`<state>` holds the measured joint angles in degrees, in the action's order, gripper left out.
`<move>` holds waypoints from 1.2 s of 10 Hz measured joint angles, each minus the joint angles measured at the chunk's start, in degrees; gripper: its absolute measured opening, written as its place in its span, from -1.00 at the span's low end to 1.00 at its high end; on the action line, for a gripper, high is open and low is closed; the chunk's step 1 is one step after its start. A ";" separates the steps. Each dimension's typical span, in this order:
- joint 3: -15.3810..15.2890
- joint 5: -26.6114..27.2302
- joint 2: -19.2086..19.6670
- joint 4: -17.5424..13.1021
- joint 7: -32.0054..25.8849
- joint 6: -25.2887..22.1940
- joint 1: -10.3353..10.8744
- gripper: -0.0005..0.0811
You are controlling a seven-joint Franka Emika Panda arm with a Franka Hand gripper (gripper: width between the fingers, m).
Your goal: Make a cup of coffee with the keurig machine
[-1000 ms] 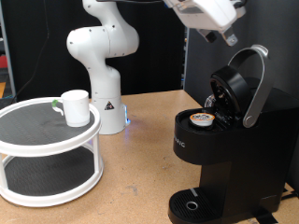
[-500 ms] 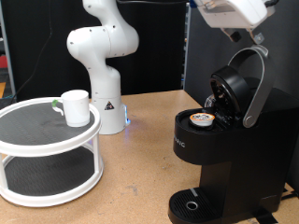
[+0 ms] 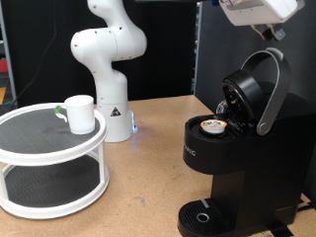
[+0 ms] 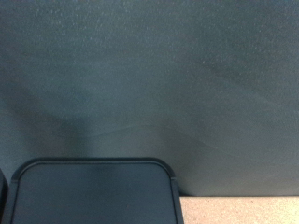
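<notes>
1. Claw (image 3: 269, 32) sits at the exterior view's 1 o'clock corner, above the keurig machine (image 3: 232, 148) with only its top cut off by the frame. A dark tip and a silvery one show close together, but I can't tell if it's released or clenched; nothing visible between its fingers.
2. Lid handle (image 3: 272, 84) is raised and a pod (image 3: 211, 125) sits in the open chamber, so loading looks done and closing the lid is prob. the step in hand. To do it well: press the arch evenly, straight down, w/o sliding off its curve.
3. The cup (image 3: 80, 114) is at 9 o'clock on the upper tier of a white two-level stand (image 3: 49, 158), well apart from the machine; drip tray (image 3: 202, 217) carries no cup.
4. Materials: machine is matte black plastic, boxy; handle a smooth silver-grey arch; cup a glossy white cylinder; tabletop (image 3: 138, 188) is wood-toned.
5. Wrist view: dark wrinkled backdrop, rounded black panel, tan strip.
</notes>
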<state>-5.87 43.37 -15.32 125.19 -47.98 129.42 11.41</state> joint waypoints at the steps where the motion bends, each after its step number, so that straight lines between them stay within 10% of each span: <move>1: -0.35 0.00 0.04 -0.03 0.32 0.21 0.01 -0.26; 2: -0.65 0.00 0.12 -0.03 0.52 0.38 0.01 -0.73; 4: -1.19 0.00 0.55 -0.03 0.65 1.11 0.01 -0.94; 12: -1.23 -0.20 2.74 0.05 -2.73 1.81 -0.28 -0.97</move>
<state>-7.10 43.17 -12.58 125.24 -50.70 131.23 11.13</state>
